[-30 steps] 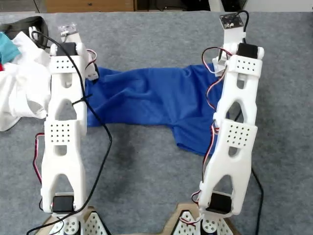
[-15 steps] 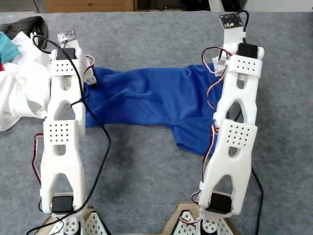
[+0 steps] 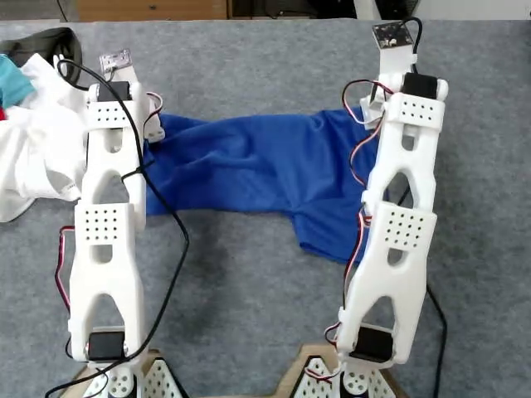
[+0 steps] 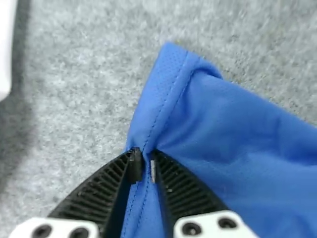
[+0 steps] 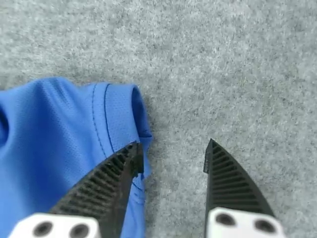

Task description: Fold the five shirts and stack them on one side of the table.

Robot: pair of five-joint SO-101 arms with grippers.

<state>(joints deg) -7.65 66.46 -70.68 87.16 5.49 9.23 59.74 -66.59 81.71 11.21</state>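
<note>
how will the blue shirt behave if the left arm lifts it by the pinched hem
Probably floppy: the blue shirt lies in soft wrinkles and bunches where the left hand is shut on its hem, so the rest should hang and drag. It looks thin, so likely light. With the right hand open and gripping nothing, it may sag to one side.

I see my left arm (image 3: 106,224) and right arm (image 3: 398,215) as white printed shells with hole grids and oval cut-outs. Red and white wires (image 3: 355,153) loop along them, and a black cable (image 3: 184,236) trails the left. The left gripper (image 4: 144,161) and right gripper (image 5: 174,148) have black ribbed fingers on white screwed mounts.
</note>
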